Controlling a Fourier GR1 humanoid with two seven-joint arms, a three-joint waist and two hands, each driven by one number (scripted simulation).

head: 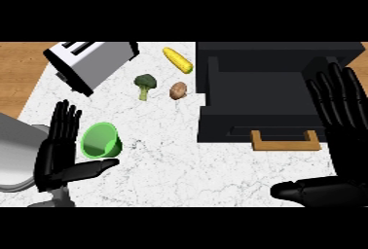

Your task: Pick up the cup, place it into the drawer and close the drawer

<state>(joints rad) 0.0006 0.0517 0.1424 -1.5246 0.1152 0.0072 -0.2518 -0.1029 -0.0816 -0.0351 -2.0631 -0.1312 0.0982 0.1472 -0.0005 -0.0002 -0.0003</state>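
Readable text: a small dark mark on the end face of the toaster point(93, 62) is too small to be read.

Edges and room:
- White marble-veined counter point(173, 165) is bounded by wood surface point(18, 68) at the left; wood is also seen at the upper right corner.
- Open counter is seen between the cup point(101, 140) and the drawer point(244, 121), and along the lower edge between both hands.
- The toaster is set tilted at the upper left, overhanging the counter's left edge.
- Corn point(177, 60), broccoli point(145, 85) and potato point(178, 90) are clustered near the drawer's left wall, well apart from the cup.
- A smooth grey rounded body point(14, 151) is seen at the left edge; what it is cannot be told.

Materials and shapes:
- The cup is green, glossy and round, with its mouth facing up and slightly left, and lies on the counter at lower left.
- The drawer is a matt black box at the right with a recessed inner area; black on black, so how far it is drawn out cannot be judged. A wooden U-shaped handle point(285, 146) is fixed on its near face.
- The toaster is a metallic grey box with dark slots.

Hands:
- Left hand point(54, 160): fingers point(66, 124) are held straight and pressed together just left of the cup, with the thumb point(90, 168) stretched out below it. Contact cannot be told.
- Right hand point(348, 151): fingers point(334, 92) are held straight and slightly spread over the drawer's right side, with the thumb out to the left. Nothing is held.
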